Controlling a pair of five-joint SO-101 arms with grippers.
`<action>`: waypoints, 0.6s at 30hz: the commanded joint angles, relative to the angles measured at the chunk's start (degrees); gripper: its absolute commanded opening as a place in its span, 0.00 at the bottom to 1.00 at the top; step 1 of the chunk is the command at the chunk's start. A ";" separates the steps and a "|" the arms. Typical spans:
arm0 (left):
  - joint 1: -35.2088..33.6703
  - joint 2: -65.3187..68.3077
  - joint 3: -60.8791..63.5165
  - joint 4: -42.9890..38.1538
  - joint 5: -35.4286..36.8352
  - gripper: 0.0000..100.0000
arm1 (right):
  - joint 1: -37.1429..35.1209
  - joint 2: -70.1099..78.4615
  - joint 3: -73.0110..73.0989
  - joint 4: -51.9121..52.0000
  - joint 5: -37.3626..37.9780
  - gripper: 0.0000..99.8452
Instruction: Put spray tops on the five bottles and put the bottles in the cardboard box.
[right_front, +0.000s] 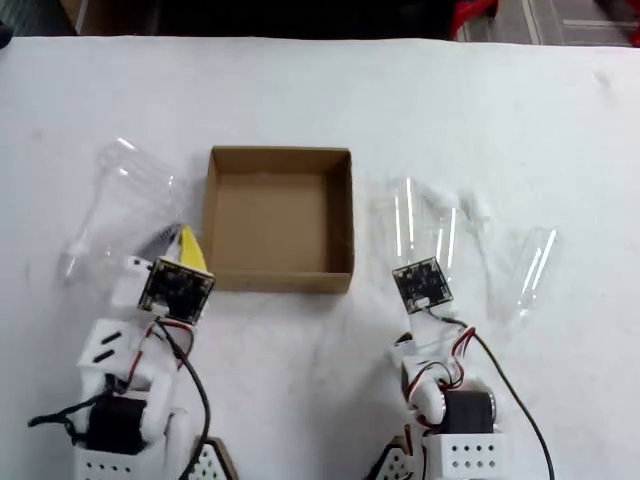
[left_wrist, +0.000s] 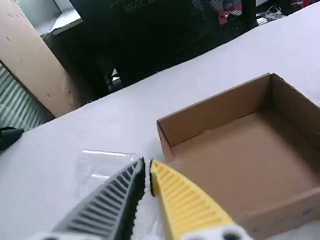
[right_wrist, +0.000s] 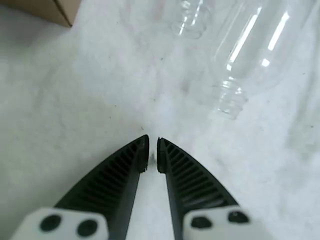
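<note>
Open cardboard box (right_front: 280, 282) — clear bottles (right_front: 425, 225) alongside

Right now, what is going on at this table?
Nothing is held. The left gripper, shut and empty, sits beside the empty cardboard box. The right gripper, also shut, hangs over the table near clear bottles that lie on their sides with bare necks. More bottles lie left of the box. None is boxed yet.

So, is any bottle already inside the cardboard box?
No, the cardboard box shows a bare floor; the clear bottles lie on the table beside it.
</note>
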 joint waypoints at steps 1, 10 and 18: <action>1.10 -0.04 3.96 -2.37 3.08 0.02 | -0.22 -0.31 0.53 0.22 0.44 0.02; 1.10 -0.13 6.95 -2.02 3.08 0.02 | -0.22 -0.31 0.53 0.22 0.53 0.02; 1.10 -0.22 6.59 -2.29 3.08 0.02 | -0.22 -0.31 0.53 0.22 0.26 0.02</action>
